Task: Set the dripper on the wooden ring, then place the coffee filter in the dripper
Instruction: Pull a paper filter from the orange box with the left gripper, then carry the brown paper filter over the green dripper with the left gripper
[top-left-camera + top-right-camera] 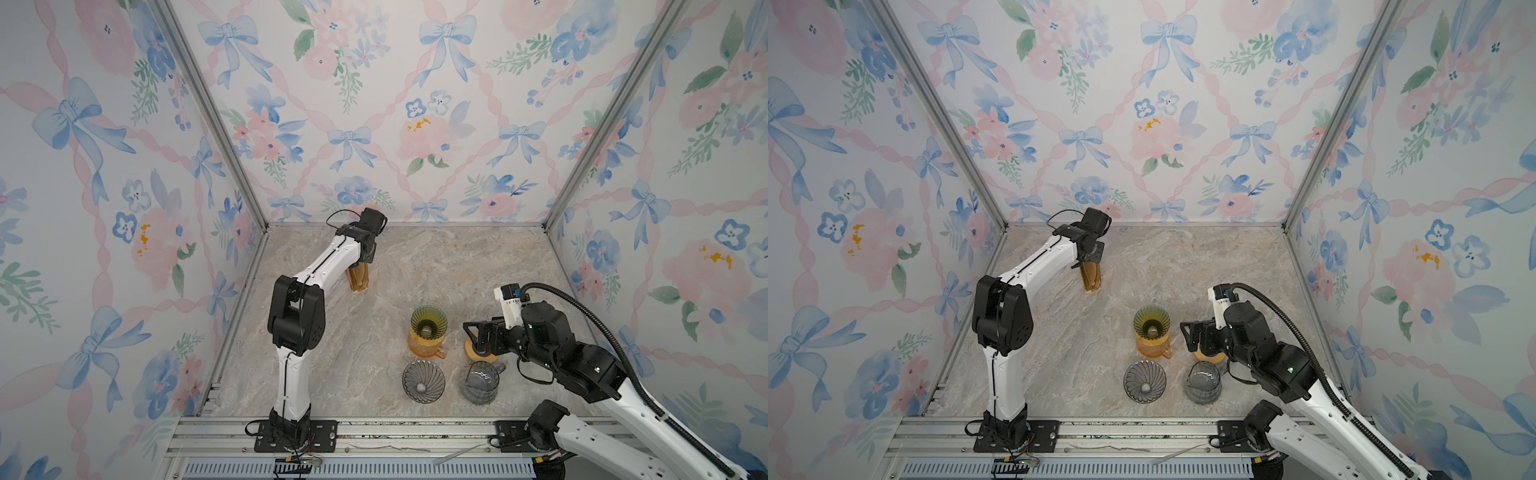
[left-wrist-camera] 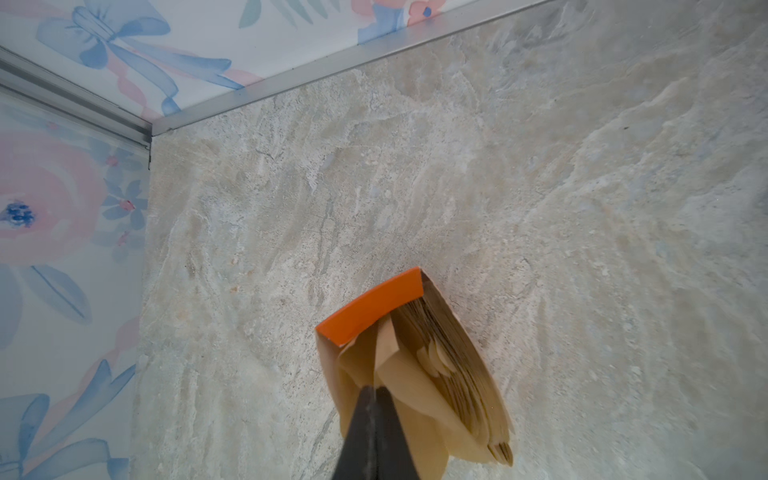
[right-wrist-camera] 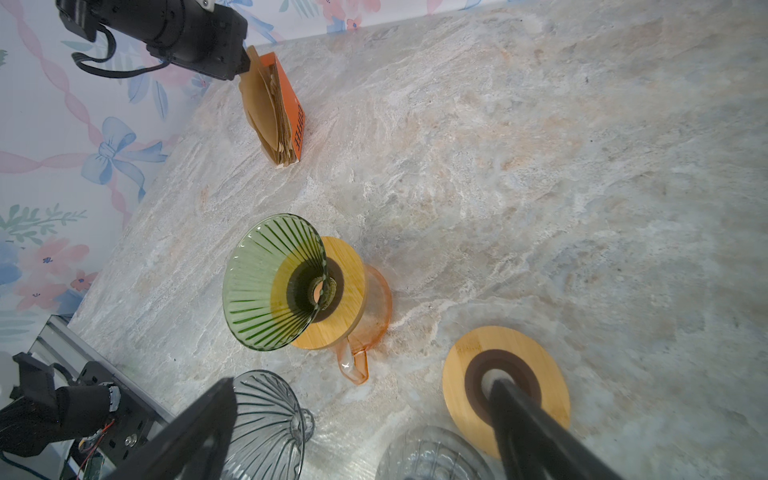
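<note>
A stack of brown paper coffee filters [image 1: 359,279] stands in an orange box [image 2: 374,307] at the back left of the table. My left gripper [image 2: 374,388] points down over it, shut on the edge of the front coffee filter [image 2: 415,399], which still leans against the stack. A green ribbed glass dripper [image 1: 429,321] sits on a wooden collar atop an orange carafe [image 3: 374,299] near the table's middle, with nothing inside it. My right gripper [image 3: 363,384] hovers open just right of that dripper, holding nothing.
A grey ribbed glass dripper [image 1: 423,381] stands on the table in front of the green one. To its right is a grey glass carafe [image 1: 480,382]. A wooden ring [image 3: 461,374] lies under my right gripper. Aluminium frame rails border the table.
</note>
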Robot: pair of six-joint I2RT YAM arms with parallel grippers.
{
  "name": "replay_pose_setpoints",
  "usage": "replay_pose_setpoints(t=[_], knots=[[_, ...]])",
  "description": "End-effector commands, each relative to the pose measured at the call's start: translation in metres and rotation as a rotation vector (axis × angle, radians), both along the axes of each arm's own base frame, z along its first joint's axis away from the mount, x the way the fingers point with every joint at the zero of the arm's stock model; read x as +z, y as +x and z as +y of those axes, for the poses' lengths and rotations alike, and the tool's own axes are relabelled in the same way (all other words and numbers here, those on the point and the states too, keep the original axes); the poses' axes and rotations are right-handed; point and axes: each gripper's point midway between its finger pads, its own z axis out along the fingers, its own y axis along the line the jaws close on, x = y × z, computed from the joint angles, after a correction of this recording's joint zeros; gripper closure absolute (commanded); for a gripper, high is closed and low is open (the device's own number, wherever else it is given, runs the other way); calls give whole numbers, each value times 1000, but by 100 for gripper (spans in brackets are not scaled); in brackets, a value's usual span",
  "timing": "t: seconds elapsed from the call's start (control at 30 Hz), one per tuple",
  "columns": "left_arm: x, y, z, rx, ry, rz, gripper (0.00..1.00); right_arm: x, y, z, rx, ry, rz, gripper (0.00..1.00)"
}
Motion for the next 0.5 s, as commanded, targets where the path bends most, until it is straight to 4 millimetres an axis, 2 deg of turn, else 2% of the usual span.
replay_pose_setpoints(t=[0.0,0.13,0.3,0.47], knots=[[12,-13,2,12,-39,-8,100,-1,2,-2,-19,-2,9,4],[23,-23,-1,-3,-67,-20,100,0,3,0,-15,5,6,4],[50,-39,-7,-40,-103,-61,100,0,3,6,16,7,8,4],[74,-64,-15,-108,-189,-74,100,5,3,8,31,-6,4,4]])
